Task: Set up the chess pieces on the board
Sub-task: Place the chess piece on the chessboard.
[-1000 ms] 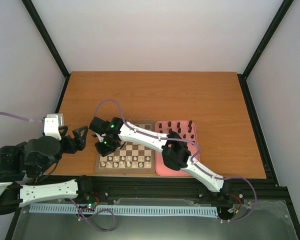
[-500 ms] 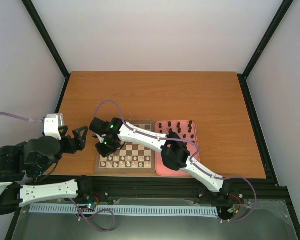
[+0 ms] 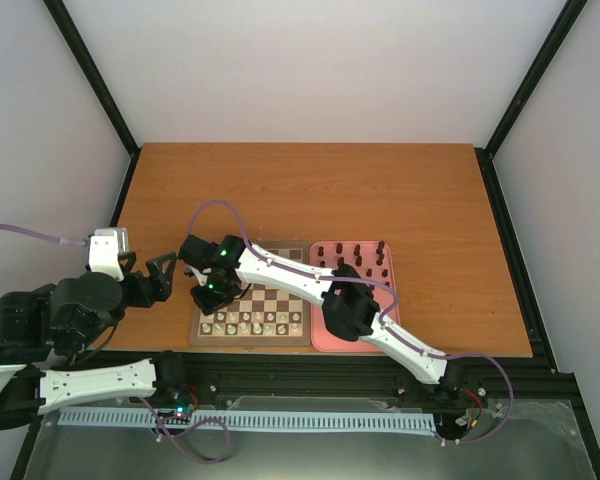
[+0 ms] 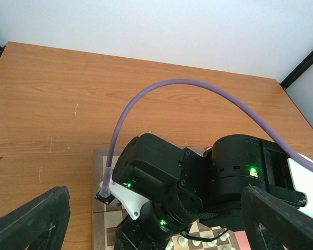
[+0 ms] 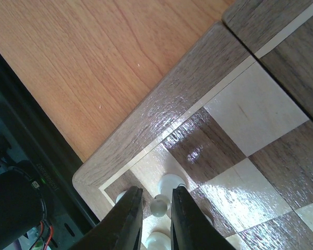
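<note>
Reaching in from the lower right of the top view, my right arm lies across the square wooden chessboard with light and dark brown checks (image 3: 250,342), which sits on the orange-brown wooden counter (image 3: 330,190) just left of the pink rectangular tray (image 3: 325,342).

My right jaws (image 5: 156,194) hang over the board's lower left corner. In the right wrist view they stand on either side of the round head of a small cream-white pawn (image 5: 159,205). They are parted only narrowly, with a thin sliver of gap showing beside the head. Whether either finger touches the pawn, I cannot tell. The pawn stands on a square right at the board's corner, with the brown rim just beyond it. More cream shapes crowd close around it at the bottom of that view, too cut off to tell apart.

In the top view a row of cream-white chess pieces (image 3: 250,322) stands along the board's lower edge. The dark brown-black chess pieces (image 3: 355,255) stand upright on the pink tray, in its upper part.

My left jaws (image 3: 152,280) are off the board, over the counter at its left side, spread wide and holding nothing. In the left wrist view their two black fingers (image 4: 34,216) sit in the bottom corners, with my right arm's black wrist housing between them.
</note>
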